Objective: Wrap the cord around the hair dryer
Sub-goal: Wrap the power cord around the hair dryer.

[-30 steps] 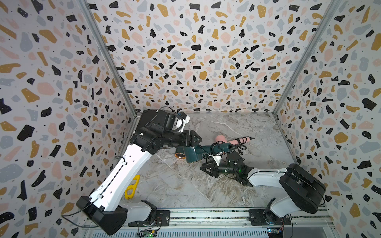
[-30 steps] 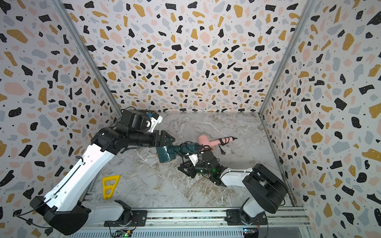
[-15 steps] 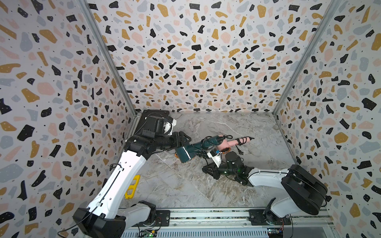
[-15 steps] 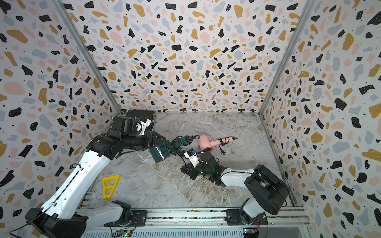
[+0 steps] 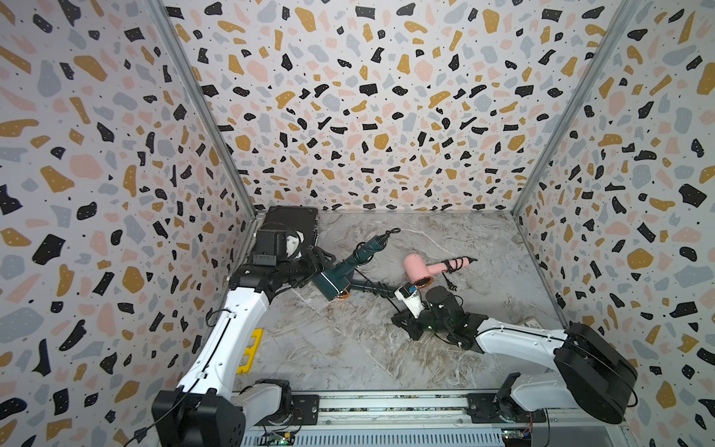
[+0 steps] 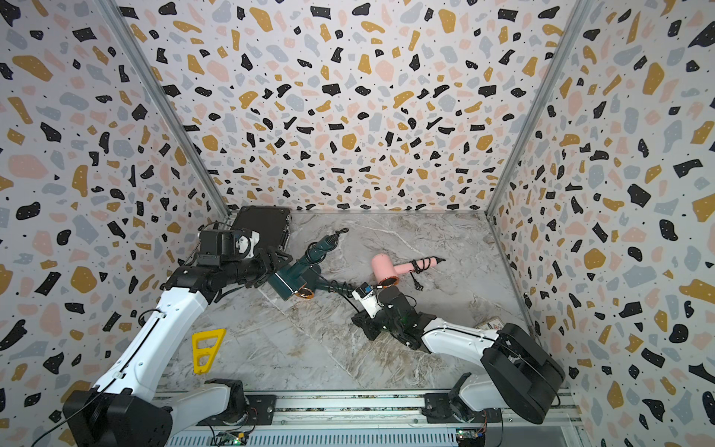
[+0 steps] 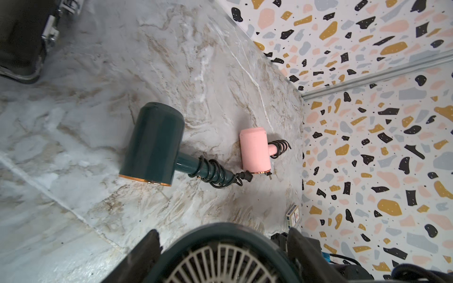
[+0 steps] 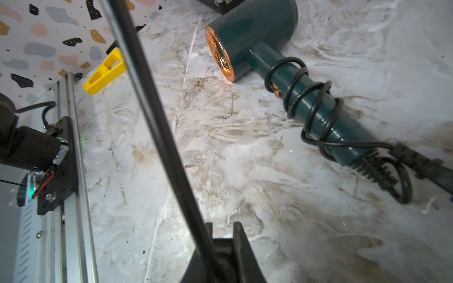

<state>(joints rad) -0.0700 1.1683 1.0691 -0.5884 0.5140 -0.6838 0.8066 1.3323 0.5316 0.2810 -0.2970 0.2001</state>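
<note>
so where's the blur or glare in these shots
Right wrist: the cord crossing close to the lens is soft, and the copper nozzle ring glints. Left wrist: the nearest hair dryer is slightly soft. Both top views: even, sharp.

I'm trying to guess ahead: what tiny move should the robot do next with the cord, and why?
Probably the right gripper should swing its pinched cord around the green hair dryer that the left gripper holds, because a stretch runs unwound between them.
</note>
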